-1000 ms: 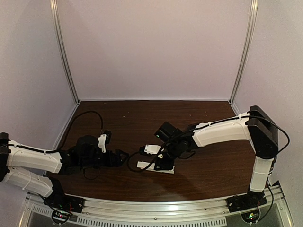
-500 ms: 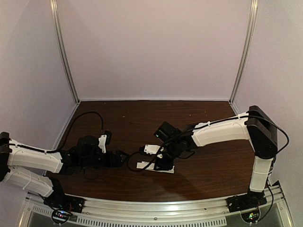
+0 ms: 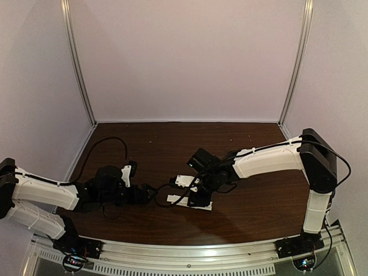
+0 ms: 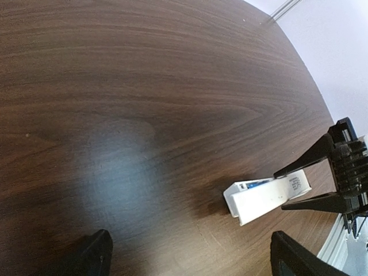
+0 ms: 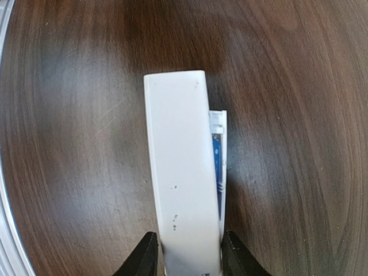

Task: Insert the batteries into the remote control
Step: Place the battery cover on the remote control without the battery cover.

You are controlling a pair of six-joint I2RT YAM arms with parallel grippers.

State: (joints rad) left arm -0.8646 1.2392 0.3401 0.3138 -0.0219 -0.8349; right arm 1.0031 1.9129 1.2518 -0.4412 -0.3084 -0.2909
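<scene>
The white remote control (image 5: 181, 172) lies on the table, and my right gripper (image 5: 188, 253) is shut on its near end, one black finger on each long side. A blue battery (image 5: 217, 164) shows in the open slot along its right edge. The orange battery is not visible. In the left wrist view the remote (image 4: 267, 198) lies ahead to the right with the blue battery (image 4: 257, 184) showing. My left gripper (image 4: 192, 259) is open and empty, a short way left of the remote's free end. From above, the left gripper (image 3: 149, 194) faces the remote (image 3: 177, 200) and the right gripper (image 3: 199, 199).
The dark wooden table (image 3: 172, 144) is enclosed by pale walls with metal posts (image 3: 77, 63) at the back corners. A black cable (image 3: 109, 141) loops over the table behind the left arm. The metal rail (image 3: 190, 253) runs along the near edge.
The left arm has dipped slightly. The right gripper and the remote have barely moved.
</scene>
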